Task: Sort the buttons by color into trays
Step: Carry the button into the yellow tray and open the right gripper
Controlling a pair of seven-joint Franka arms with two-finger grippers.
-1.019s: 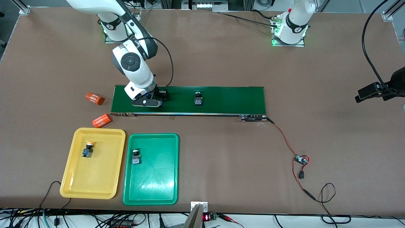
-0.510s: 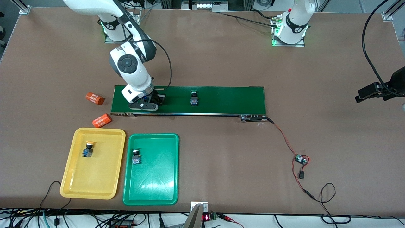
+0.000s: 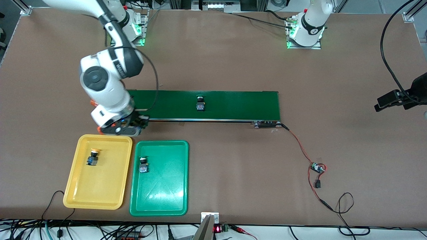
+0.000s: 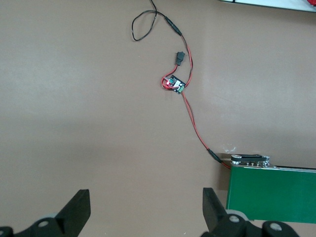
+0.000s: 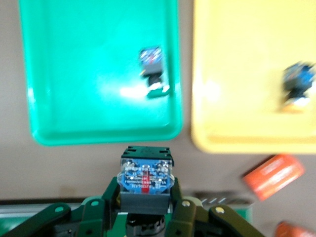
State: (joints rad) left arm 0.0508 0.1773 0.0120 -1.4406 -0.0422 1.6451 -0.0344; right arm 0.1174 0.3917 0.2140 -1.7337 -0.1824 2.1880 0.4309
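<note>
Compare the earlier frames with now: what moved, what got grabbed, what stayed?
The right gripper closed on a button on the conveyor belt, lifted it off and carried it toward the trays; it now hangs by the yellow tray's belt-side edge. The button left on the belt rode toward the right arm's end. Tray buttons and the waiting, open left gripper stayed put.
</note>
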